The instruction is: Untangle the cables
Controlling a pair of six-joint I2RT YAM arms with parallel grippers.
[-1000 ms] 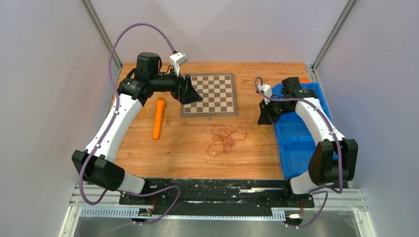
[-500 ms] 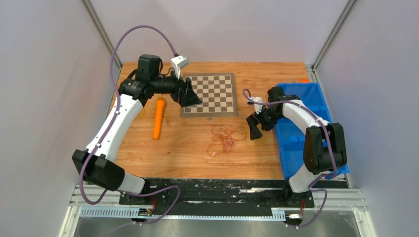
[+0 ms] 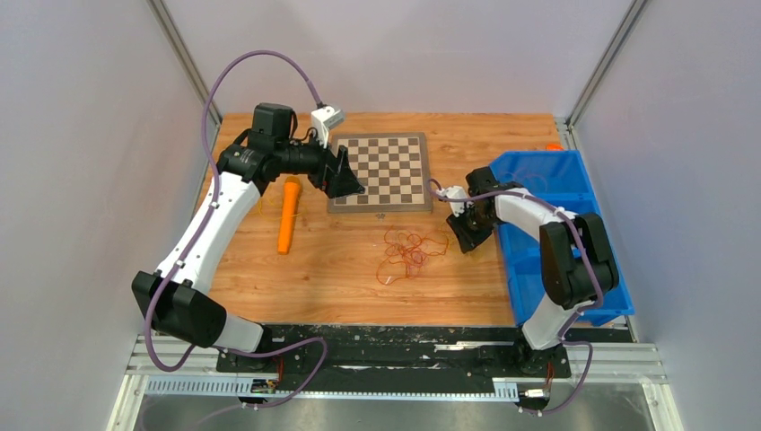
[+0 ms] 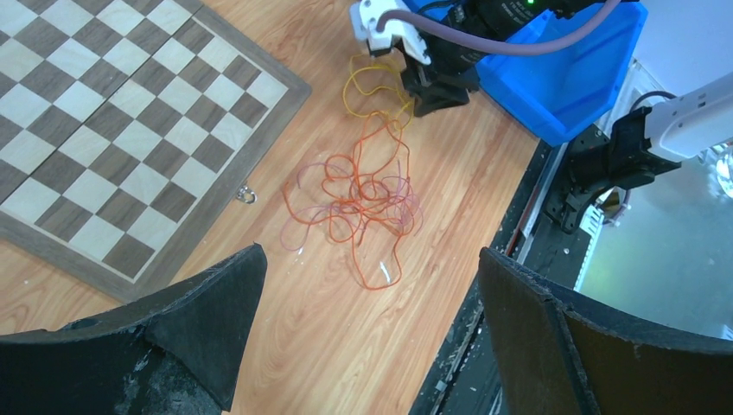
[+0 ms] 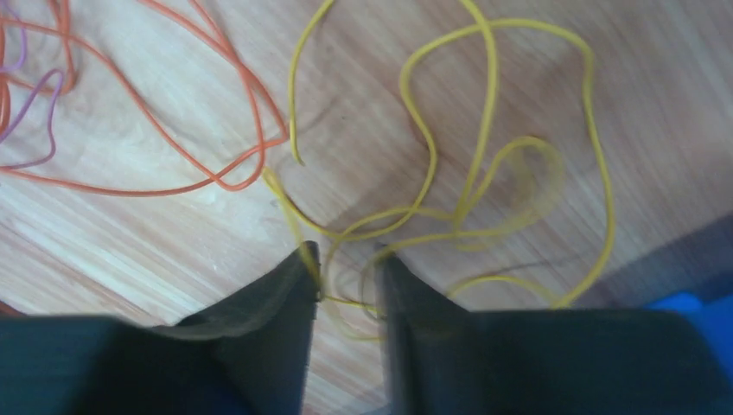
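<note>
The cables lie on the wooden table: a reddish-orange tangle (image 3: 411,251) (image 4: 359,194) of many small loops, with yellow loops (image 4: 376,86) (image 5: 484,130) at its right end. My right gripper (image 3: 462,238) (image 5: 346,259) is down at the table on the yellow loops. Its jaws stand a narrow gap apart with yellow strands running between them. An orange strand (image 5: 199,112) lies just left of the fingers. My left gripper (image 3: 350,184) (image 4: 370,252) hangs wide open above the chessboard's left edge, holding nothing and well clear of the tangle.
A chessboard (image 3: 381,171) lies at the back centre. An orange cylinder (image 3: 288,214) rests left of it. A blue bin (image 3: 538,260) stands along the right edge, just beside my right arm. A thin purple strand (image 5: 35,112) runs through the orange tangle.
My right arm came down onto the yellow loops; its jaws opened wide, then narrowed around them. The left arm barely moved.
</note>
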